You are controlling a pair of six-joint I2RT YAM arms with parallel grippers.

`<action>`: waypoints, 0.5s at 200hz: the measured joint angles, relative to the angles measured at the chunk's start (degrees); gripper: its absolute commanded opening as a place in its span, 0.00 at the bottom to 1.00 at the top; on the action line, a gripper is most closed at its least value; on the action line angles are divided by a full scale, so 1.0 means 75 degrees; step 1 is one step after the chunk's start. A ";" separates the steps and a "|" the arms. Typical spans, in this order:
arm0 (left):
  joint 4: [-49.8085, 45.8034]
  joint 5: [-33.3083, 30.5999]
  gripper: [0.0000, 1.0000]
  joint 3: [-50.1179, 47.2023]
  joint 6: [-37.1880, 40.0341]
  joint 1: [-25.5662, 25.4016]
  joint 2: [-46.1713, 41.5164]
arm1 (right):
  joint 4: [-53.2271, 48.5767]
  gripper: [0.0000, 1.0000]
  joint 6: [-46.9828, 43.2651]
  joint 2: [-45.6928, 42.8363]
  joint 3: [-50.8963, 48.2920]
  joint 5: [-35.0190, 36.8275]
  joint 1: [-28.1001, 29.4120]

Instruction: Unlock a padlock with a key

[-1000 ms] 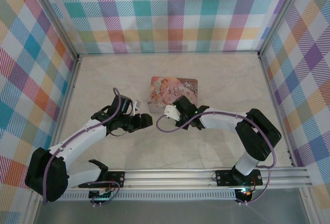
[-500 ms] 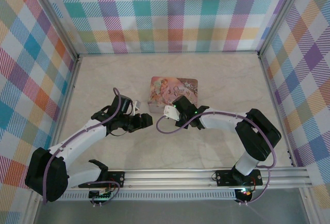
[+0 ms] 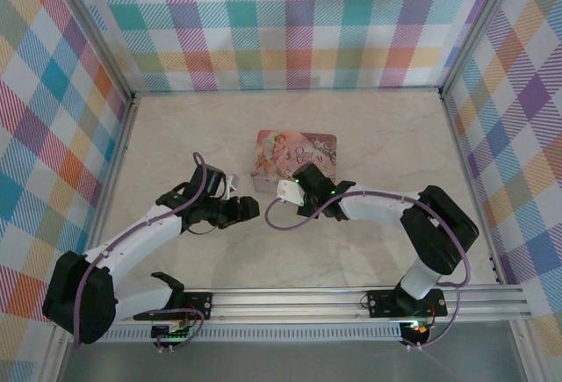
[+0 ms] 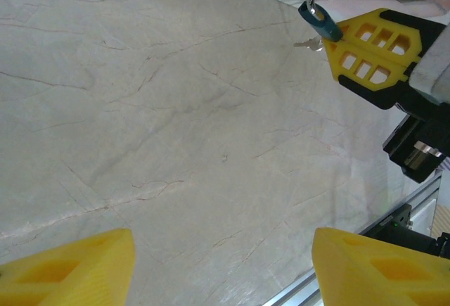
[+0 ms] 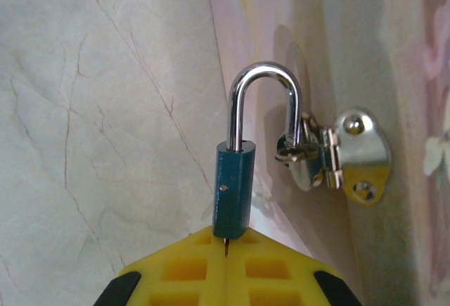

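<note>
Two grippers: my R gripper (image 5: pixel 226 248) is clenched on the key in the teal padlock (image 5: pixel 232 190), shackle (image 5: pixel 264 74) thru the hasp (image 5: pixel 351 153) ahead; L gripper (image 4: pixel 223 264) released, table (image 4: pixel 176 144) btwn its jaws.

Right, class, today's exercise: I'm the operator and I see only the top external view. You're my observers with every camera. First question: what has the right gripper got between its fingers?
Observer: In the right wrist view, the right gripper is shut on the key at the blue body of the padlock.
Operator: Is the padlock lying loose?
Observer: No, its silver shackle runs through the loop of the hasp on the tin.
Operator: And the left gripper, has it got anything?
Observer: No. The left gripper is open, with bare table between its fingers.
</note>
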 measured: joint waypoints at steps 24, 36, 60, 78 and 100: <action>0.0003 -0.0003 0.67 -0.0009 -0.0020 0.0000 -0.0009 | 0.0248 0.00 -0.0143 0.0000 0.0003 -0.0015 0.0020; 0.0003 -0.0020 0.67 -0.0015 -0.0026 0.0000 -0.0020 | 0.0341 0.00 -0.0198 0.0000 0.0000 -0.0020 0.0020; 0.0000 -0.0029 0.68 -0.0038 -0.0055 0.0000 -0.0067 | 0.0452 0.00 -0.0195 0.0000 0.0000 -0.0082 0.0035; 0.0000 -0.0052 0.68 -0.0052 -0.0085 0.0000 -0.0163 | 0.0536 0.00 -0.0160 -0.0102 -0.0070 -0.0125 0.0050; 0.0003 -0.0117 0.68 -0.0052 -0.0137 0.0000 -0.0291 | 0.0557 0.00 0.0003 -0.0530 -0.0245 -0.0140 0.0070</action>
